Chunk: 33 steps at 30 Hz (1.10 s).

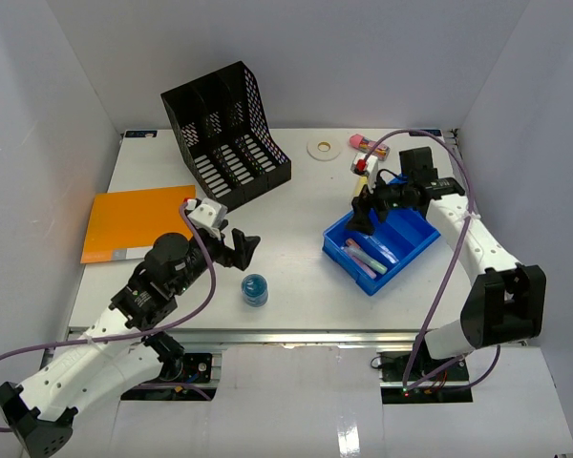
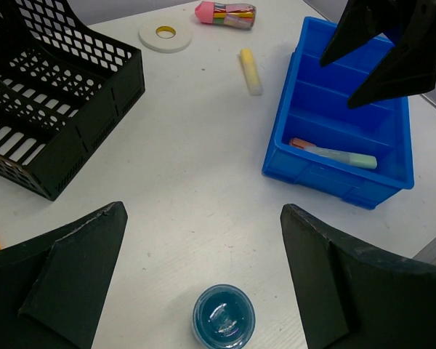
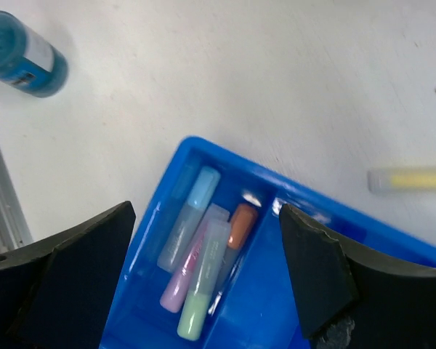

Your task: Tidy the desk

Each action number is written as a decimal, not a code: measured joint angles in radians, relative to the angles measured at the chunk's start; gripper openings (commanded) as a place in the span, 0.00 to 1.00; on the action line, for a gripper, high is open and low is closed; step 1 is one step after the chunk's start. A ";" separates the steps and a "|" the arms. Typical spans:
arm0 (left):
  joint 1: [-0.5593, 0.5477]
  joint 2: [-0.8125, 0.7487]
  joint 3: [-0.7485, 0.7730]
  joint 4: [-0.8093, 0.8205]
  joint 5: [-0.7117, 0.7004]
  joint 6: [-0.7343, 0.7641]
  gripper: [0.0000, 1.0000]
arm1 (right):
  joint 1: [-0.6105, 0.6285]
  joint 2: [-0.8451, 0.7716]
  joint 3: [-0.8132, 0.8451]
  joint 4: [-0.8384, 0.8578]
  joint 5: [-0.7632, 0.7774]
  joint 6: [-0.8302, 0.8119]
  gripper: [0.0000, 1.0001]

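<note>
The left tool (image 1: 241, 250), fingers apart, hovers by the blue jar (image 1: 255, 289); the right tool (image 1: 365, 215), also apart, hangs over the blue bin (image 1: 347, 265).

desk (image 1: 306, 205) | white, flat, rectangular | metal rail along front edge | pale grey walls on three sides

Top view: bright, even light from above; soft, short shadows beside black rack (image 1: 224, 134). White desk (image 1: 306, 258) nearly blown out, no hard glare. Sharp in centre, slight wide-angle bend at frame edges. L wrist view: well lit, crisp. R wrist view: soft blur all over, yellow stick (image 3: 410, 179) at right edge smeared; small glints on blue bin (image 3: 225, 156) rim.
</note>
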 measured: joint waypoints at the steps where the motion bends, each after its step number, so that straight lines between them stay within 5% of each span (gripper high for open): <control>1: 0.001 0.002 0.000 -0.001 0.000 0.002 0.98 | 0.003 0.018 0.018 -0.012 -0.028 -0.012 0.87; 7: 0.012 0.031 0.000 -0.015 0.000 0.006 0.98 | 0.056 0.083 -0.029 -0.020 -0.035 0.024 0.89; 15: 0.034 0.048 0.000 -0.018 0.000 0.010 0.98 | 0.179 0.070 -0.146 0.100 0.190 0.206 0.83; 21: 0.054 0.057 0.000 -0.020 -0.001 0.011 0.98 | 0.242 0.062 -0.207 0.166 0.369 0.286 0.60; 24: 0.058 0.057 0.000 -0.019 -0.006 0.013 0.98 | 0.247 0.062 -0.210 0.179 0.411 0.306 0.39; 33: 0.060 0.057 -0.001 -0.020 -0.012 0.014 0.98 | 0.258 -0.021 -0.295 0.190 0.457 0.314 0.21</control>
